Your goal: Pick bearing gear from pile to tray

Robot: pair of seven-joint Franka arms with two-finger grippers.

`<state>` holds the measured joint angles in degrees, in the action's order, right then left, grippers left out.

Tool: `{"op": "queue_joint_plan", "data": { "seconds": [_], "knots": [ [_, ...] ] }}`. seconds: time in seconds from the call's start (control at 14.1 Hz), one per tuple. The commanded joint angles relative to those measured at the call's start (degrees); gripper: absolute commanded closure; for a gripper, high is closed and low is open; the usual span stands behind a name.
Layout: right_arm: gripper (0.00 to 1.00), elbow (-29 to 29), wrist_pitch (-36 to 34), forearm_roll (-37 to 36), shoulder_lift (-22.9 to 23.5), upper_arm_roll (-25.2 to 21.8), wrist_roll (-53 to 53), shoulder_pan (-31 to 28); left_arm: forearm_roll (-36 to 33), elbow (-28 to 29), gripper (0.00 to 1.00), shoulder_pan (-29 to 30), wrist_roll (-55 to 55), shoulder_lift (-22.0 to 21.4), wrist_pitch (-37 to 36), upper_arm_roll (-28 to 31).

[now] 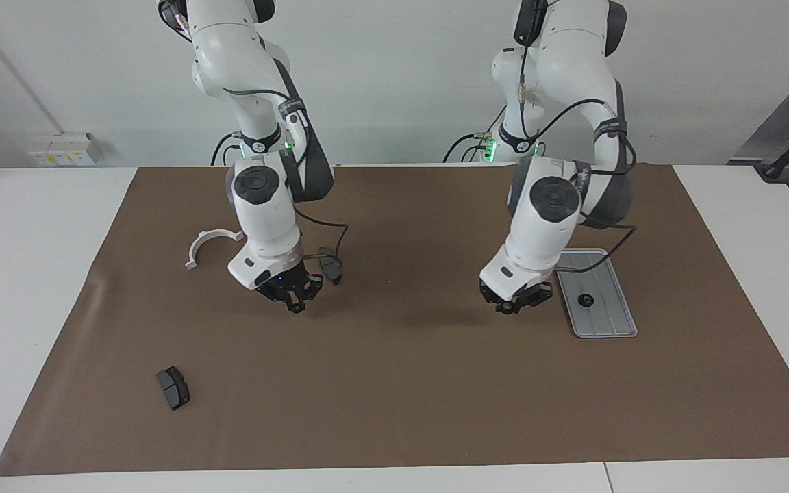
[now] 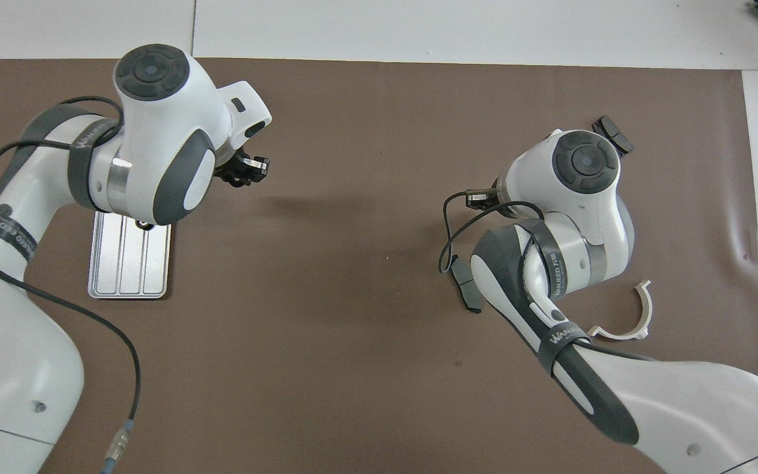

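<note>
The silver-grey grooved tray (image 1: 607, 322) lies toward the left arm's end of the mat, and a small black ring (image 1: 584, 300) sits in it. The tray also shows in the overhead view (image 2: 129, 276), partly under the left arm. My left gripper (image 1: 514, 302) hangs closed on something just above the mat, beside the tray; it also shows in the overhead view (image 2: 245, 171). My right gripper (image 1: 294, 298) hangs low over the mat toward the right arm's end, beside a dark brake pad (image 1: 331, 267). In the overhead view its own wrist hides it.
A white plastic arc (image 1: 211, 245) lies nearer to the robots than the right gripper. A second brake pad (image 1: 173, 387) lies farther out toward the right arm's end. A brown mat (image 1: 394, 383) covers the table. A cable loops off the right wrist.
</note>
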<state>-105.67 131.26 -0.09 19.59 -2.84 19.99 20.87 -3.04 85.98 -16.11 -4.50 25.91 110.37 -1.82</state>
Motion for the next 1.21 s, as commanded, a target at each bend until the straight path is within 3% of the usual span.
{"op": "queue_joint_plan", "data": {
  "seconds": [0.0, 0.28, 0.5, 0.71, 0.92, 1.14],
  "knots": [
    [1.0, -0.1, 2.2, 1.0, -0.1, -0.1, 8.0, 4.2, 0.2, 5.1, 1.0, 5.7, 10.3, -4.4, -1.8, -0.6],
    [1.0, 0.5, 4.2, 1.0, 1.0, -0.1, 17.2, 10.0, 0.1, 10.9, 1.0, 13.3, 23.2, -6.7, -0.2, -0.5],
    [1.0, 2.6, 4.2, 0.9, 3.4, -0.1, 23.4, 14.5, 0.1, 18.8, 1.0, 17.3, 30.3, -9.3, 6.3, -0.5],
    [1.0, 3.9, 4.4, 0.9, 5.9, -0.1, 26.5, 17.0, 0.1, 28.5, 1.0, 19.6, 31.0, -12.1, 16.5, -0.5],
    [0.99, 3.2, 6.6, 1.0, 6.9, -0.1, 26.4, 17.2, 0.1, 31.9, 1.0, 21.4, 33.7, -13.4, 17.5, -0.5],
    [0.79, 2.8, 6.7, 1.0, 7.2, -0.1, 26.4, 17.1, 0.1, 33.2, 1.0, 21.4, 34.0, -14.0, 17.5, -0.5]
  ]
}}
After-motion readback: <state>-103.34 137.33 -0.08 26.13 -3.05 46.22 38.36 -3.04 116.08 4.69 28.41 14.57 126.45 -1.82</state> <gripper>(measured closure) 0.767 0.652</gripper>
